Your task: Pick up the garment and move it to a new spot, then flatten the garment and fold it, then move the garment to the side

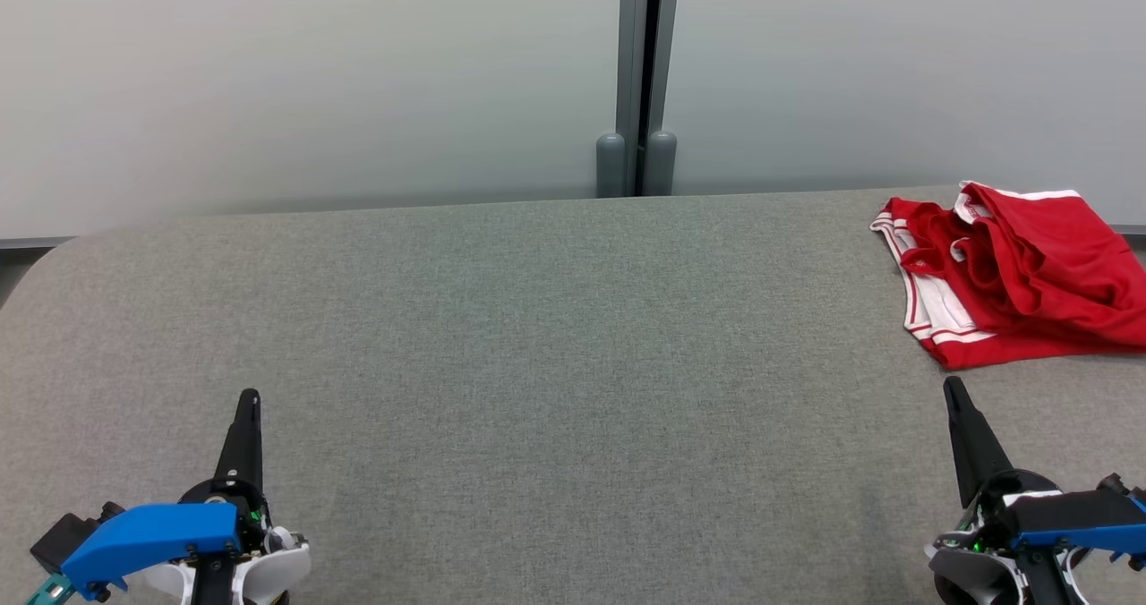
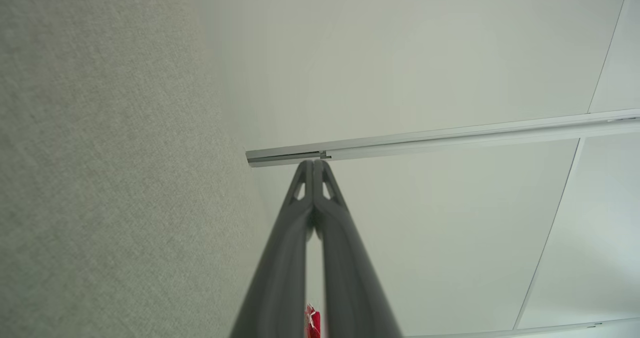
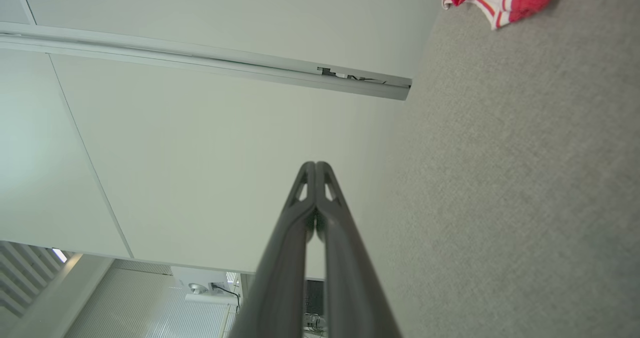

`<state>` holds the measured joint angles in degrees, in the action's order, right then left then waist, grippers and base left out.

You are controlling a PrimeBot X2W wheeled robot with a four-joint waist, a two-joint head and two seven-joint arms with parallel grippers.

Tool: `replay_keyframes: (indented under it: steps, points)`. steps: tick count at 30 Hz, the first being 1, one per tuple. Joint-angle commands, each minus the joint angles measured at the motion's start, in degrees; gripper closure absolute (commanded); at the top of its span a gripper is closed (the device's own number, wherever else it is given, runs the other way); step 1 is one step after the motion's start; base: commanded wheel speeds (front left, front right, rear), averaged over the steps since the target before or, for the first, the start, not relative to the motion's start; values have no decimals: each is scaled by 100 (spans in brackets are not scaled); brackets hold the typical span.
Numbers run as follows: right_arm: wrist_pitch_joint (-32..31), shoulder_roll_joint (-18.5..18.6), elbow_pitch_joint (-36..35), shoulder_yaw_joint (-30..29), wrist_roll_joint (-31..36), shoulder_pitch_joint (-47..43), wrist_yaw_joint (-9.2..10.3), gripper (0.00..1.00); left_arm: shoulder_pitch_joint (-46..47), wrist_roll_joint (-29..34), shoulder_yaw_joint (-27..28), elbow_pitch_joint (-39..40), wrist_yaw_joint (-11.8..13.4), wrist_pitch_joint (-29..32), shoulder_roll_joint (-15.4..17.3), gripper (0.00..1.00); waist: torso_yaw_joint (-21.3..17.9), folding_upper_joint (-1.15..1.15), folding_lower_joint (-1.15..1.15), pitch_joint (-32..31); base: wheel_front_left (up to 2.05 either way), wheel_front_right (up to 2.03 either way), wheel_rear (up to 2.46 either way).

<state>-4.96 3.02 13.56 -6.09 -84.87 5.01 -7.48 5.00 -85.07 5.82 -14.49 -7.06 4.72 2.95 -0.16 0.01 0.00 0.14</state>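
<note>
A grey fabric-covered table (image 1: 555, 363) stretches forward from a dark grey upright post (image 1: 646, 77), which stands at its far edge between two pale wall panels (image 1: 313, 77). Well to the right of the post, a crumpled red garment (image 1: 1030, 274) with white trim lies on the table. Nearer than the post and far to its left is the left gripper (image 1: 249, 396), dark fingers pressed together. Far to the post's right, the right gripper (image 1: 952, 383) points at the garment without touching it, fingers likewise together.
</note>
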Motion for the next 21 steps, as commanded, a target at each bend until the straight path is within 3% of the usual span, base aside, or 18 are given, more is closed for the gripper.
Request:
replay_keyframes:
  steps: [1, 21]
  points:
    - [-42, -8, -5, -24, -116, 82, -2, 100, 103, -104, 30, 37, -34, 34, -6, 100, 1, -1, 0, 0, 0, 0, 0]
    - [-176, -19, 56, -58, -759, 164, -2, 100, 155, -740, 85, 54, -55, 205, -12, 100, 16, -1, 0, 4, 0, 0, 0]
